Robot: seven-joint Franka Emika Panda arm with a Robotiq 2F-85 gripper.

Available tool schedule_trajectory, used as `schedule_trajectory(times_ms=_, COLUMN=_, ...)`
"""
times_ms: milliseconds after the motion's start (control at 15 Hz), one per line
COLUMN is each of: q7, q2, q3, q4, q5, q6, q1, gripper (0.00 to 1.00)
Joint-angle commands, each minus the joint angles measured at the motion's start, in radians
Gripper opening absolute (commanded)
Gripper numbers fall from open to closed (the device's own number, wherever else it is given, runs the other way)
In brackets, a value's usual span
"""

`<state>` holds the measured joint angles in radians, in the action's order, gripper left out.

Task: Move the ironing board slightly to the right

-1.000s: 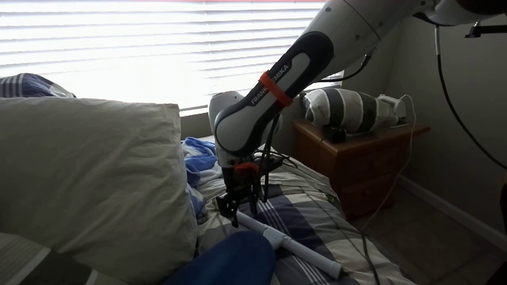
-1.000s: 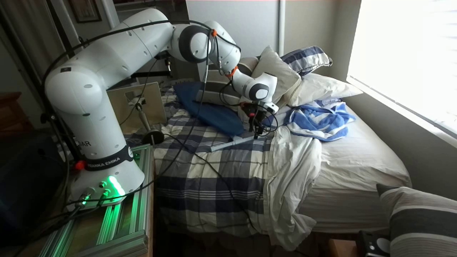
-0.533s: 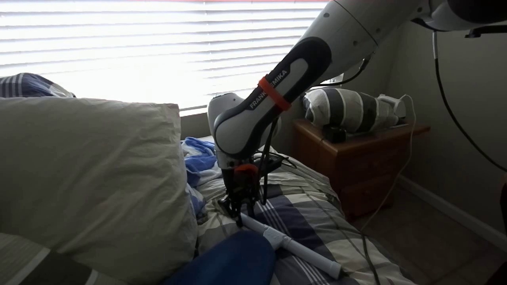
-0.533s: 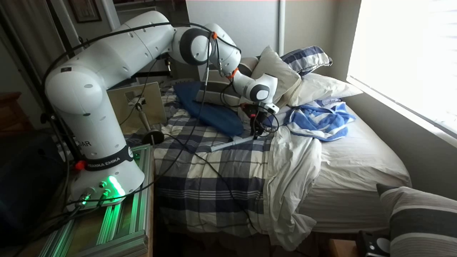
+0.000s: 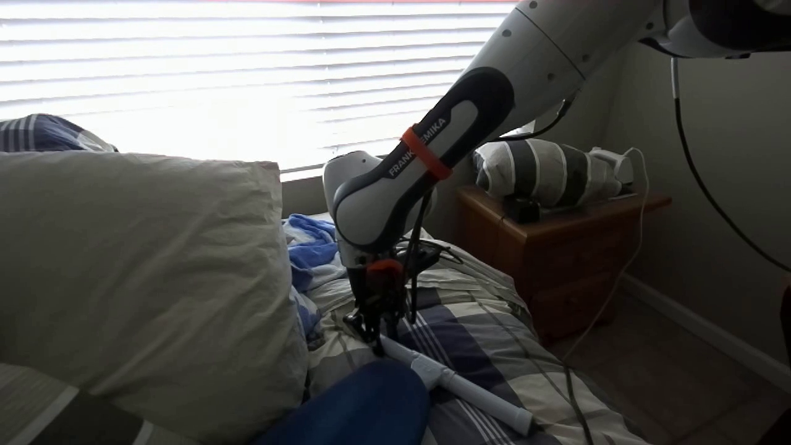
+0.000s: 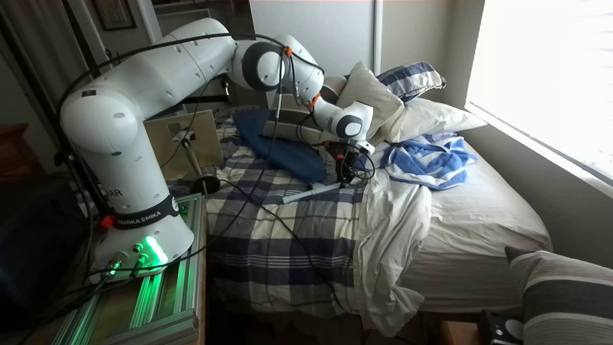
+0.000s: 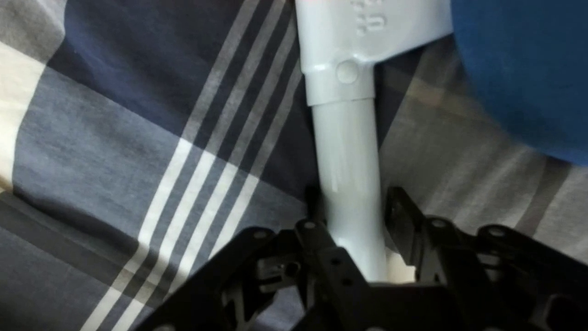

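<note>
The ironing board (image 6: 282,148) is a long blue board lying on the bed, and its rounded end (image 5: 364,402) shows at the bottom of an exterior view. A white T-shaped tube foot (image 7: 347,138) sticks out at that end, beside the blue cover (image 7: 528,69) in the wrist view. My gripper (image 5: 386,341) points down at the far end of this foot (image 5: 482,395). In the wrist view the gripper (image 7: 353,202) has the tube between its two fingers, which lie close against both sides. The tube's tip is hidden under the gripper body.
A plaid bedspread (image 6: 287,239) lies under the board. Beside it stands a large off-white pillow (image 5: 154,278). A blue and white towel (image 6: 431,163) lies on the bed near the gripper. A black cable (image 6: 297,244) crosses the bedspread; a wooden nightstand (image 5: 556,247) stands beyond the bed.
The arm has come down slightly. My fingers have drawn together from apart to close around the white tube. The board and its foot have not visibly moved.
</note>
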<state>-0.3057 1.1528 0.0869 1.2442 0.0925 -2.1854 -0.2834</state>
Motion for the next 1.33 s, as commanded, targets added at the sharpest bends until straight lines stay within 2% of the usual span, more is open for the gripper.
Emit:
schedule_trajectory(times_ms=0, q7=0.007, q2=0.049, q3=-0.009, q4=-0.073, q5=-0.017, q6=0.048, q1=-0.013, gripper=0.4)
schedule_trajectory(times_ms=133, q7=0.004, q2=0.063, q3=-0.011, q4=-0.091, q5=-0.019, q6=0.063, q1=-0.015, gripper=0.56)
schedule_trajectory(times_ms=200, q7=0.005, q2=0.069, q3=-0.01, q4=-0.101, q5=-0.018, q6=0.07, q1=-0.015, gripper=0.55)
schedule_trajectory(times_ms=400, q7=0.009, q2=0.092, q3=-0.009, q4=-0.133, q5=-0.018, q6=0.089, q1=-0.017, gripper=0.62)
schedule_trajectory(times_ms=667, q7=0.014, q2=0.115, q3=-0.007, q4=-0.172, q5=-0.017, q6=0.117, q1=-0.017, gripper=0.46)
schedule_trajectory(times_ms=733, q7=0.013, q2=0.119, q3=-0.008, q4=-0.181, q5=-0.018, q6=0.124, q1=-0.018, gripper=0.31)
schedule_trajectory(times_ms=800, q7=0.014, q2=0.123, q3=-0.008, q4=-0.188, q5=-0.018, q6=0.132, q1=-0.018, gripper=0.31)
schedule_trajectory(times_ms=867, q7=0.015, q2=0.127, q3=-0.009, q4=-0.197, q5=-0.02, q6=0.142, q1=-0.018, gripper=0.27)
schedule_trajectory(times_ms=1000, q7=0.035, q2=0.134, q3=-0.01, q4=-0.211, q5=-0.027, q6=0.165, q1=-0.018, gripper=0.1)
schedule_trajectory(times_ms=1267, q7=0.029, q2=0.128, q3=-0.009, q4=-0.231, q5=-0.022, q6=0.204, q1=-0.02, gripper=0.09)
